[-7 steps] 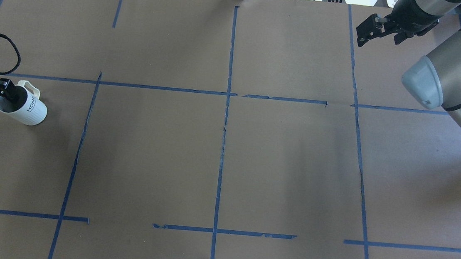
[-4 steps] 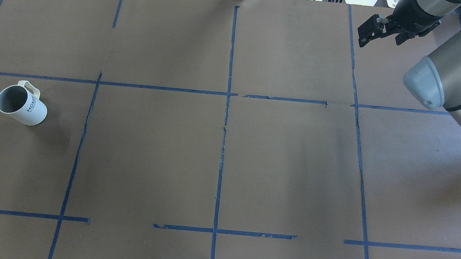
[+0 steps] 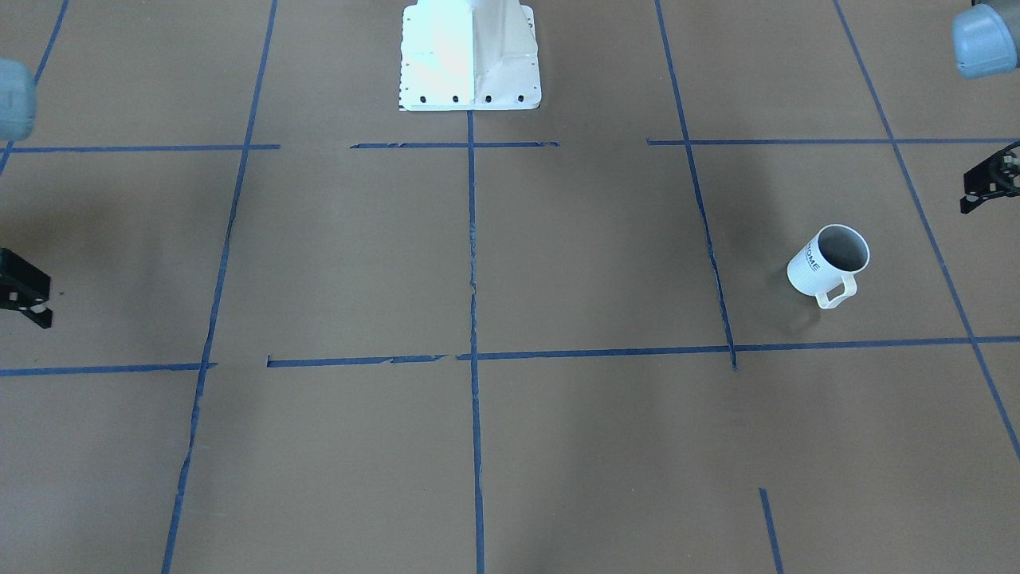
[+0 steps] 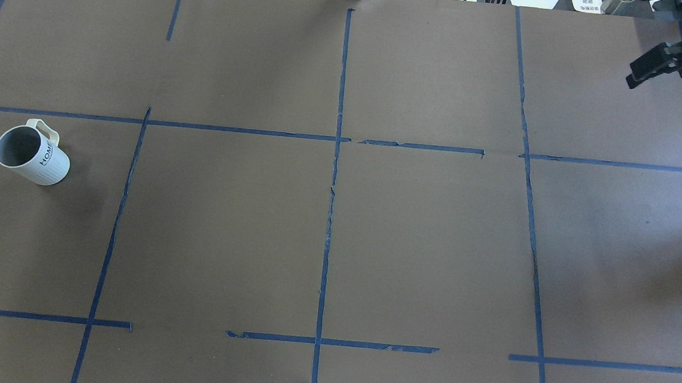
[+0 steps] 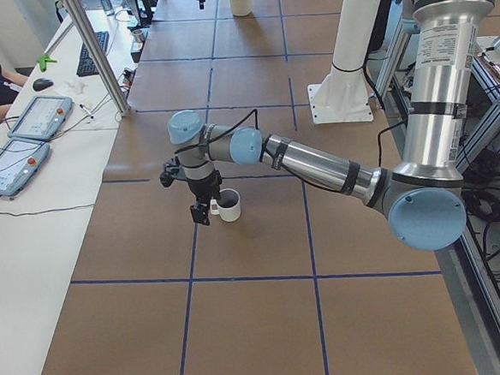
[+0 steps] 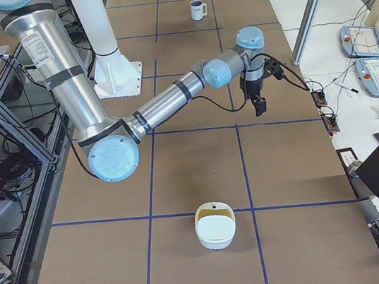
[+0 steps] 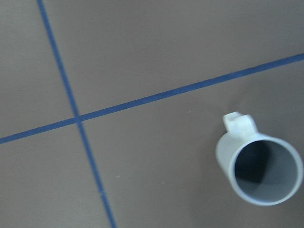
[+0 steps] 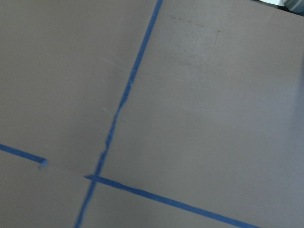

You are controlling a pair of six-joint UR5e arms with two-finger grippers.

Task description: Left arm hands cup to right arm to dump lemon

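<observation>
The cream-white cup (image 4: 33,157) marked "HOME" stands upright and alone at the table's left side, handle pointing to the far side. Seen from the left wrist camera, the cup (image 7: 260,170) shows only a bare grey inside. No lemon shows in any view. My left gripper (image 3: 988,182) hangs open beside the cup (image 3: 829,263), apart from it and outside the overhead frame. In the side view the left gripper (image 5: 201,204) is just left of the cup (image 5: 228,205). My right gripper (image 4: 648,67) is open and holds nothing at the far right corner.
Blue tape lines (image 4: 334,172) divide the brown table into squares. A white post stands mid-table on my side. A cream bowl-like container (image 6: 214,227) sits at the table's right end. Operator tablets (image 5: 23,139) and cables lie on the bench beyond.
My left gripper let go of the cup's rim and drew away out of the overhead frame. The right arm swung further right. The cup has not moved.
</observation>
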